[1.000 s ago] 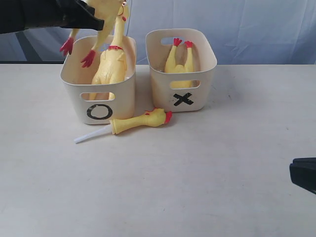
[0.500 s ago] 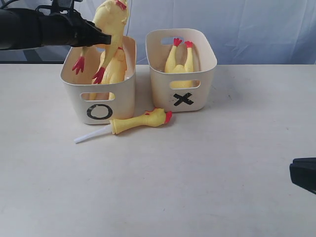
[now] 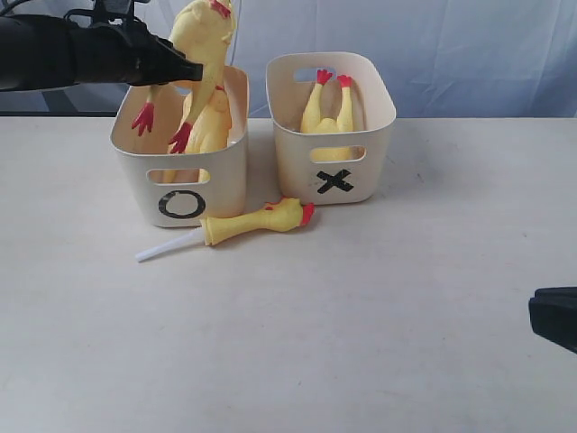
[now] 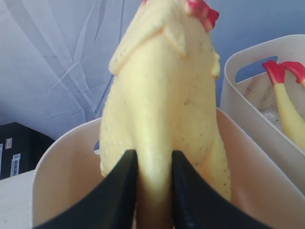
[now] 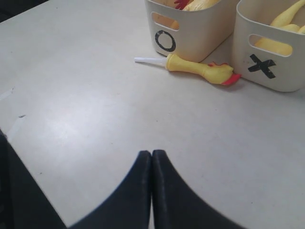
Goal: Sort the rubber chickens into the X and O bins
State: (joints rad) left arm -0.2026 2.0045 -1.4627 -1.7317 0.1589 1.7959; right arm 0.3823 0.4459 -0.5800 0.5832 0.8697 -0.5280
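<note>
My left gripper (image 3: 185,70) (image 4: 155,160) is shut on a long whole rubber chicken (image 3: 200,45) (image 4: 164,100), holding it over the O bin (image 3: 180,194) (image 4: 57,176) with its red feet dangling inside the rim. Another whole chicken (image 3: 209,126) lies in that bin behind it. The headless body (image 3: 326,113) (image 4: 286,102) rests in the X bin (image 3: 335,176) (image 5: 271,62), red feet up. On the table in front of both bins lies the head-and-neck on its white stick (image 3: 257,223) (image 5: 200,69). Far off at the near right edge, my right gripper (image 5: 151,155) is shut and empty.
A pale table (image 3: 361,316) carries everything. Blue cloth (image 3: 469,54) hangs behind the bins. A dark box (image 4: 19,148) sits beyond the O bin. The right arm's black body (image 3: 554,317) shows at the right edge.
The left gripper lowered the held chicken toward the O bin and swung it more upright during the first half second; since then nothing has moved.
</note>
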